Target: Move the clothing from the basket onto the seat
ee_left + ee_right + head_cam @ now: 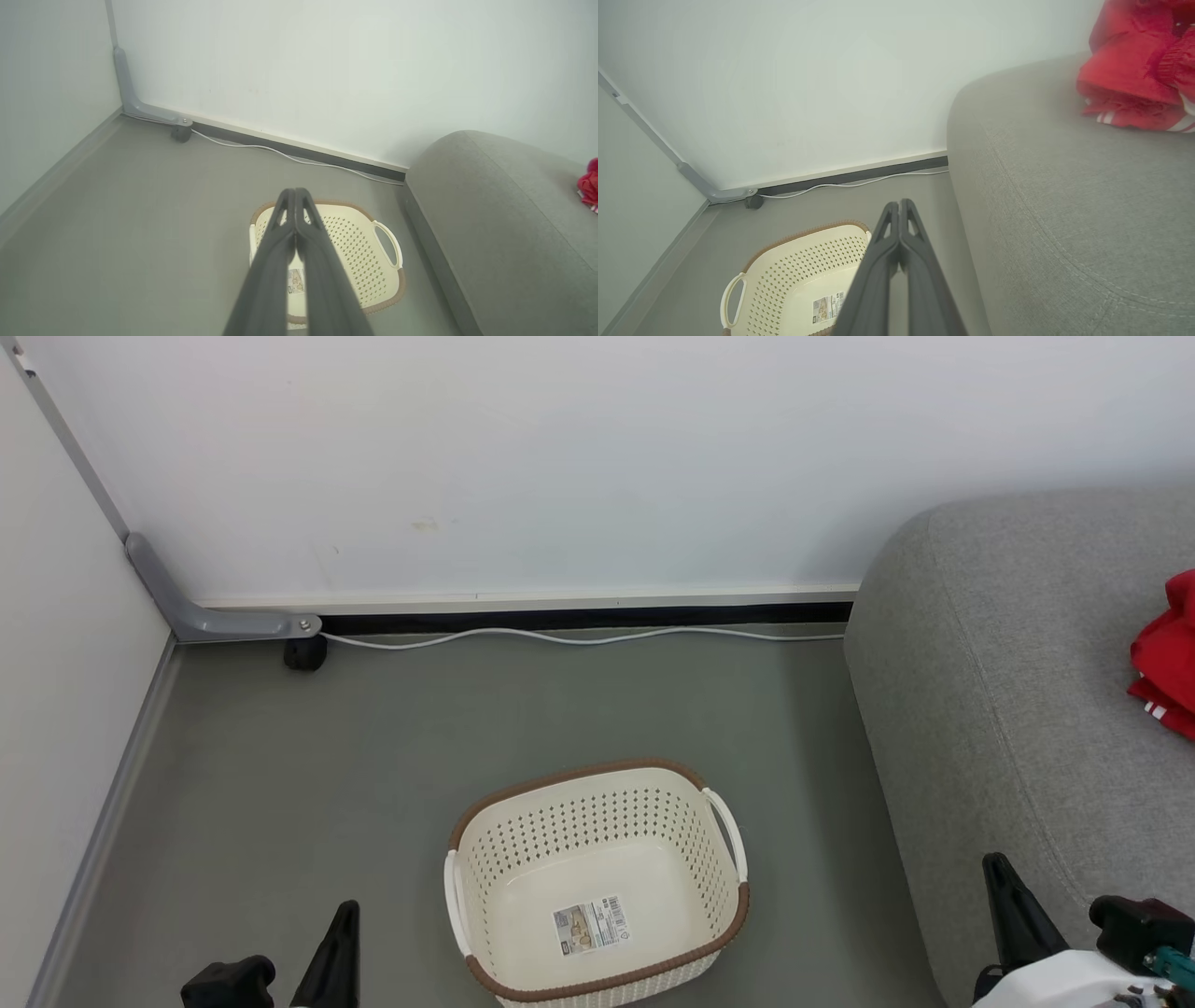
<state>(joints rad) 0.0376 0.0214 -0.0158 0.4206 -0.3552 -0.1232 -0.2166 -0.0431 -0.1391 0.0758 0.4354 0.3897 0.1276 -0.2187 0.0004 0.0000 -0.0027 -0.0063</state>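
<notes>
Clothing (1129,70) on the seat (1008,709); left pincer (295,192), right pincer (900,203) clenched empty, flanking basket (579,773).

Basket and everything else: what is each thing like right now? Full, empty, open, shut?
Cream-white perforated plastic basket: empty, upright on the floor.
Red clothing with white stripes: crumpled, lying on the light-grey fabric sofa.
Left gripper: shut, holding nothing.
Right gripper: shut, holding nothing.

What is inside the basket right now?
The basket holds just a label sticker on its bottom, no garment. Its near wall hides a thin strip inside. The clothing lies on the seat.
</notes>
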